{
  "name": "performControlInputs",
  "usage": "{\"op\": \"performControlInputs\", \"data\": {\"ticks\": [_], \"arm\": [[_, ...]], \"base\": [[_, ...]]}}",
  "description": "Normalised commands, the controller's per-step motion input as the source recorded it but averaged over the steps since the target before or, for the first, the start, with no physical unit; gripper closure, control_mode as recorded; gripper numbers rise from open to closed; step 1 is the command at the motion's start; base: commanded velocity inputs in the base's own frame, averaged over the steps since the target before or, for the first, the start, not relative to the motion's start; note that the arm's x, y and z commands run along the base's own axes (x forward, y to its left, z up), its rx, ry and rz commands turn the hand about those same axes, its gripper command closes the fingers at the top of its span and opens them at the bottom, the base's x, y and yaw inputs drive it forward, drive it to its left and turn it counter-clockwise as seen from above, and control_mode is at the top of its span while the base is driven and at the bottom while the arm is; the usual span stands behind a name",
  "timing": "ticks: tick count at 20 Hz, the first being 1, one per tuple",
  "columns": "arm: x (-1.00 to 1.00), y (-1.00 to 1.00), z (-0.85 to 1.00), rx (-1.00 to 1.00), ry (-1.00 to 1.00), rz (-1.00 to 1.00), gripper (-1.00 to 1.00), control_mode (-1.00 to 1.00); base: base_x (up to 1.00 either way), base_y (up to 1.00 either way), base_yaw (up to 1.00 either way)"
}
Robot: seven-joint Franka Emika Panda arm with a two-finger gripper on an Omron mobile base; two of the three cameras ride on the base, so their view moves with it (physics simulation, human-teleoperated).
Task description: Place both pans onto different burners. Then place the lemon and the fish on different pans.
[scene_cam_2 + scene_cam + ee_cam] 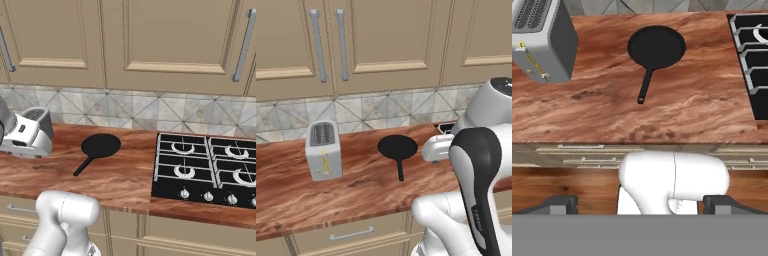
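An all-black pan (pixel 398 147) (pixel 101 144) (pixel 657 46) lies on the wooden counter, its thin handle pointing toward the front edge. To its right is the black hob (pixel 165 187) (pixel 758 107) with silvery ring burners (pixel 184 171) under wire grates, nothing on them. My gripper (pixel 642 205) is open; its dark fingertips (pixel 558 203) stand wide apart with nothing between them, high above and in front of the counter, well short of the pan. The lemon and the fish are out of view.
A silver toaster (pixel 323 150) (pixel 543 40) stands on the counter left of the pan. A tiled backsplash and beige wall cabinets (pixel 125 40) rise behind. Drawers (pixel 351 233) run below the counter edge. The hob's knobs (pixel 208 196) line its front.
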Motion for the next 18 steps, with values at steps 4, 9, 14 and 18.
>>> {"op": "performControlInputs", "data": {"ticks": [4,9,14,18], "arm": [[0.07,-0.05,-0.07,0.00,0.00,-0.04,-1.00,-1.00],[0.30,-0.06,-0.26,0.01,0.00,-0.01,-1.00,-1.00],[0.40,0.00,-0.31,0.00,-0.03,0.00,-1.00,-1.00],[0.37,0.00,-0.14,0.00,-0.03,0.01,-1.00,-1.00]], "base": [[0.00,0.00,0.00],[0.00,0.00,0.00],[0.00,0.00,0.00],[0.00,0.00,0.00]]}}
